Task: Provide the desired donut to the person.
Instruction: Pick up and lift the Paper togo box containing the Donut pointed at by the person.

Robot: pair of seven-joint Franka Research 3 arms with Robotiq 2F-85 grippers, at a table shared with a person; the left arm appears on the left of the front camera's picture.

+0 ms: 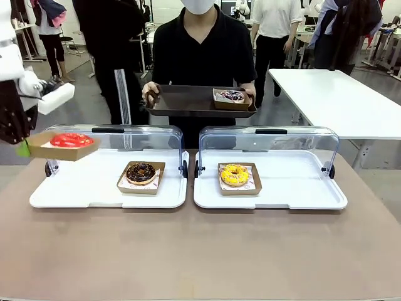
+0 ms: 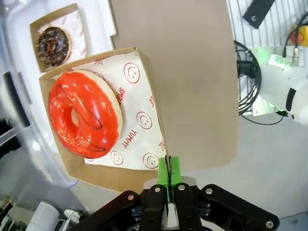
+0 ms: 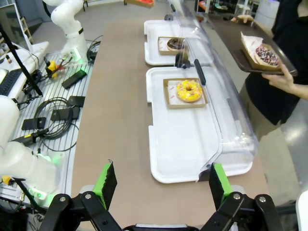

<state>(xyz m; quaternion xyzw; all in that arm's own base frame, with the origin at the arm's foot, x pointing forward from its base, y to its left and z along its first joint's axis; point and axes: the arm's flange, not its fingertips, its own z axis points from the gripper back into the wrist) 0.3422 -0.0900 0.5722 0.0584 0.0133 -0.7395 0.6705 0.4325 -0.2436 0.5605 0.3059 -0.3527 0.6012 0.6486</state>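
Left tool (image 2: 168, 185) pinches the red donut's box (image 2: 151, 103) aloft — next I carry it onto the person's tray (image 1: 182, 100).

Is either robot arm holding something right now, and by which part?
The left gripper pinches the cardboard tray of the red donut by its rim; the right gripper holds nothing.

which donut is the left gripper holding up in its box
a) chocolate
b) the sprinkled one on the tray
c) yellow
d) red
d: the left gripper is shut on the edge of the box with the red donut, lifted off the table.
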